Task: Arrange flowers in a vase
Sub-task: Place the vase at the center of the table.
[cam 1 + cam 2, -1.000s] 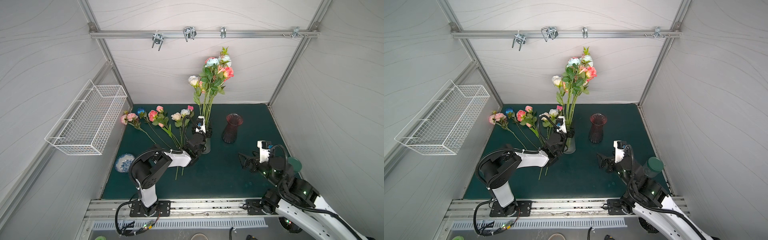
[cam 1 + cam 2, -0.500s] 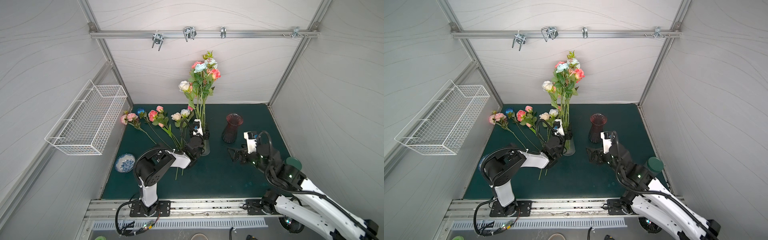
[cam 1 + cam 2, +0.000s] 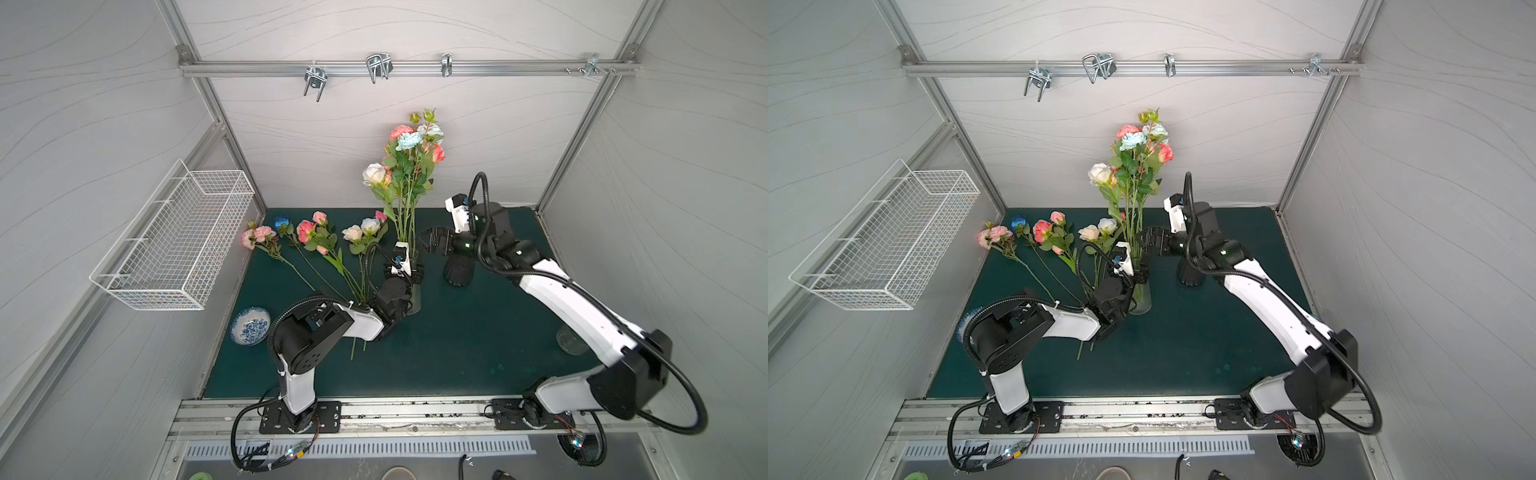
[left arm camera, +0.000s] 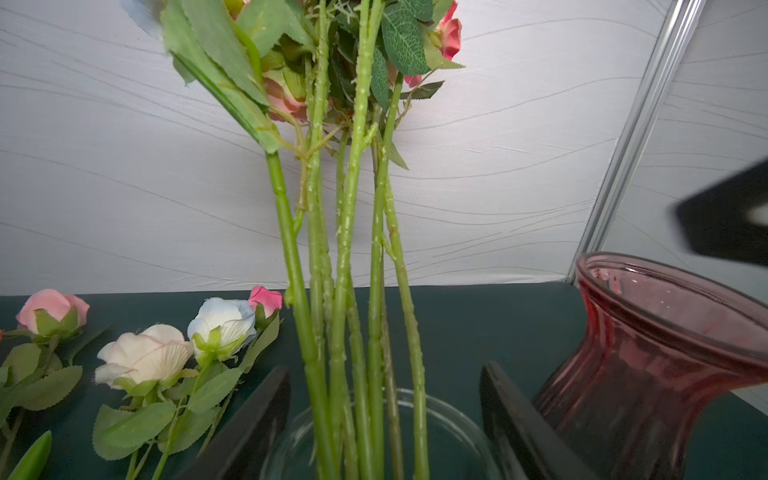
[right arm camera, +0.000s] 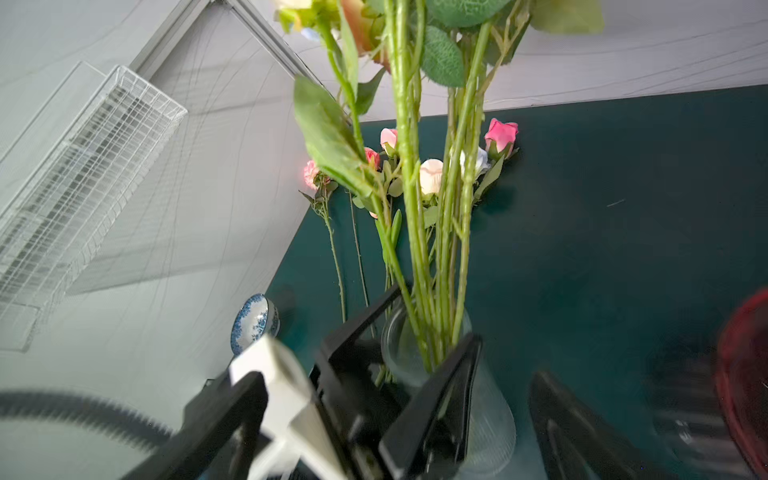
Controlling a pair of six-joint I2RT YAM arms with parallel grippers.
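Risk lies with the top-heavy bunch of flowers [image 3: 409, 166] standing in the clear glass vase [image 3: 414, 301], which your left gripper [image 3: 407, 272] clasps at the neck. Your right gripper [image 3: 431, 245] hangs spread wide just beside the stems [image 4: 345, 249], close to the red glass vase [image 4: 648, 365]; a careless sweep could drag stems out or topple either vase. Loose flowers [image 3: 320, 241] lie on the green mat [image 3: 457, 353].

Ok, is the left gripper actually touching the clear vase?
Touching. The right wrist view shows the left gripper with a finger pressed against each side of the clear vase near its rim.
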